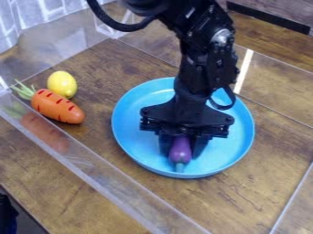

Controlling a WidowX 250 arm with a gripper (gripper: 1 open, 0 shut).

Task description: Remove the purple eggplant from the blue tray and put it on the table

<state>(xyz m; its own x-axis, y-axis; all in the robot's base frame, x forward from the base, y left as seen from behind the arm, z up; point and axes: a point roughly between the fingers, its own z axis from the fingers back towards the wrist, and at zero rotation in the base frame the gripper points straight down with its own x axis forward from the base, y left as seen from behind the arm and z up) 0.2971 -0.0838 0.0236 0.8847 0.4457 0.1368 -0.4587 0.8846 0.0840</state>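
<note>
Gripper (184,139): jaws clamped on the purple eggplant (181,152), pointing straight down.
Eggplant: lower centre of frame, over the blue tray (137,137), inside its near rim.
Axis: long axis runs near-vertically in frame.
Technique: lift clear of the rim before crossing to the table (73,174); keep grip firm.

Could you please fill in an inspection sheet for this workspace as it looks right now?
Surface: dark brown wood-plank table, glossy.
Job's things: small dark-purple toy eggplant inside the round bright-blue plastic tray.
Clutter: orange toy carrot and yellow toy lemon, left of the tray.
Grippers: black gripper pointing down, shut on the eggplant.
Cables: black cable looping off the arm.
Surroundings: clear plastic panel at left.
</note>
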